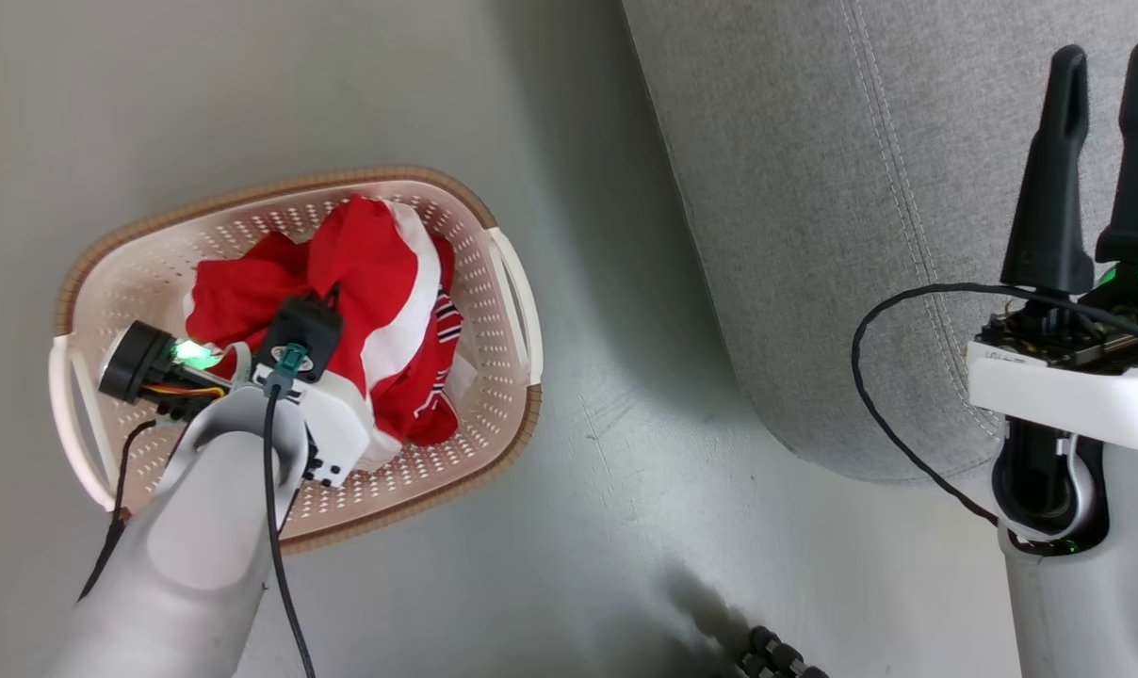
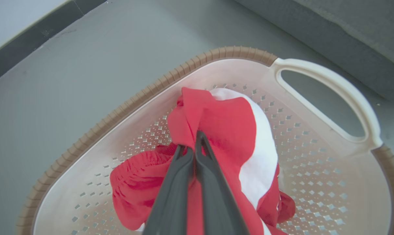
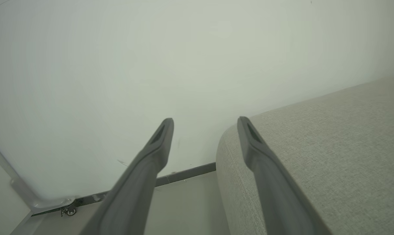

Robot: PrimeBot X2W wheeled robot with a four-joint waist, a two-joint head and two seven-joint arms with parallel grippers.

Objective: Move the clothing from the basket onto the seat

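The cream basket (image 1: 494, 377) with its brown rim stands on the floor at the left, and red clothing (image 1: 371, 254) with white bands lies bunched inside it. My left gripper (image 2: 191, 140) reaches down into the basket (image 2: 314, 156) and is shut on a raised fold of the red clothing (image 2: 226, 124). A second red piece (image 2: 135, 182) lies lower beside it. My right gripper (image 1: 1104, 58) is open and empty, held above the grey seat (image 1: 814, 188). In the right wrist view its fingers (image 3: 162, 137) stand wide apart over the seat's corner (image 3: 330, 147).
Grey floor (image 1: 607, 527) separates the basket from the seat. A pale wall (image 3: 184, 65) with a dark skirting strip (image 3: 184, 174) rises behind the seat. A black cable loops off my right wrist (image 1: 885, 377). A dark ribbed object (image 1: 776, 654) lies at the bottom edge.
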